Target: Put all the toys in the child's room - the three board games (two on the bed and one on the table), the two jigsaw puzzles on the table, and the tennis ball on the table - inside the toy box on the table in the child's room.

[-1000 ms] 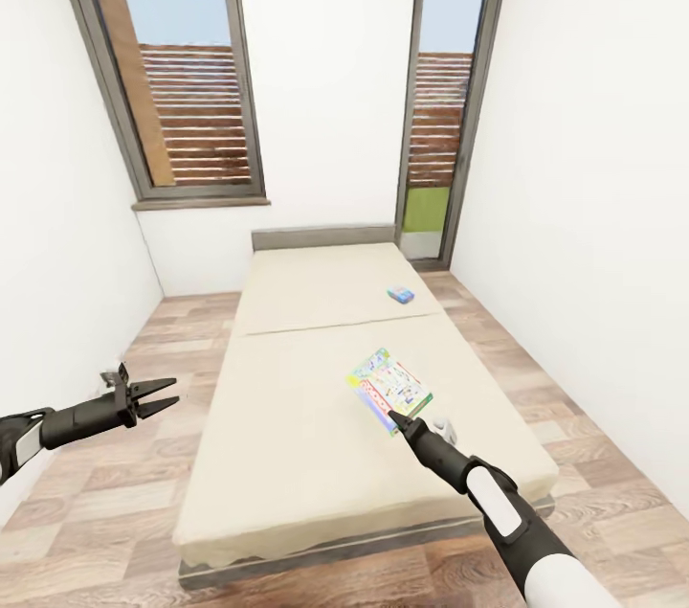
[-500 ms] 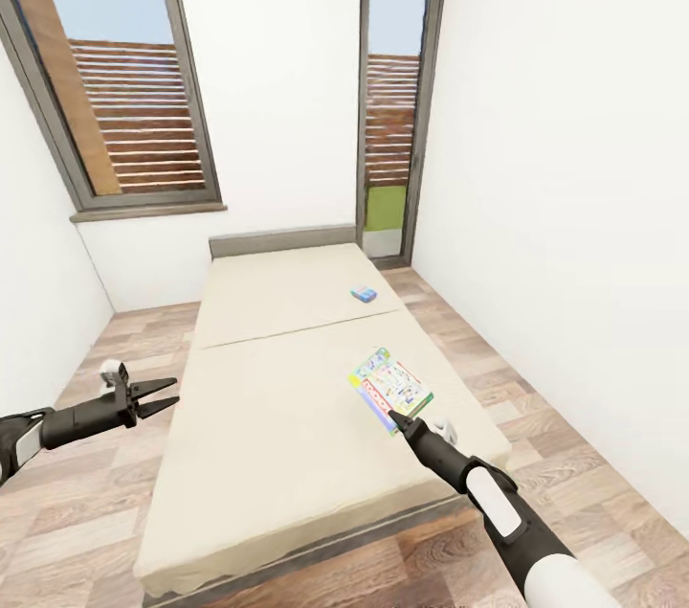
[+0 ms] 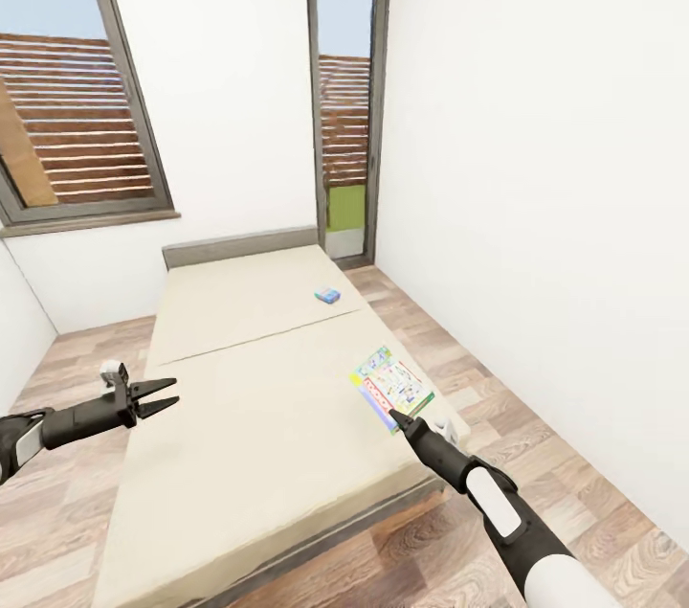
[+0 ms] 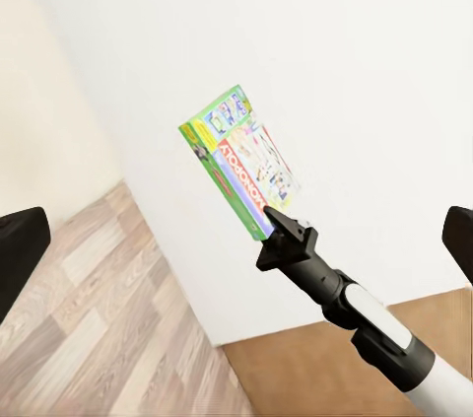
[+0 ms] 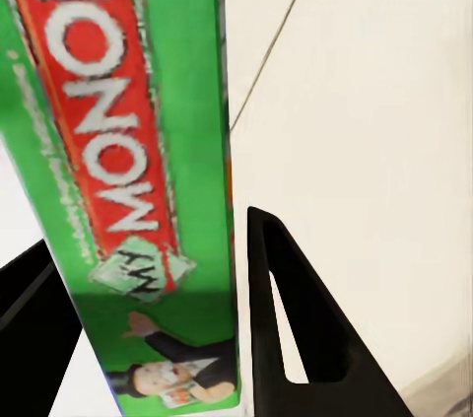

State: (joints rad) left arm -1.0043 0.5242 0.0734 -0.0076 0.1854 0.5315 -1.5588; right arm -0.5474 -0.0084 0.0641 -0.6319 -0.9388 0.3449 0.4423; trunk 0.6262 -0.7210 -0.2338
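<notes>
The green-edged board game [image 3: 391, 387] is clamped at its near edge between the fingers of the right gripper [image 3: 399, 419] and held raised over the bed [image 3: 249, 416]. Farther off, the small blue board game [image 3: 327, 295] lies on the mattress. The left gripper [image 3: 163, 394] is spread wide, holding nothing.

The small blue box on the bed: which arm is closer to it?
Right. The right gripper, shut on the Monopoly box, is nearer the blue box on the bed; the open left gripper hangs farther off.
</notes>
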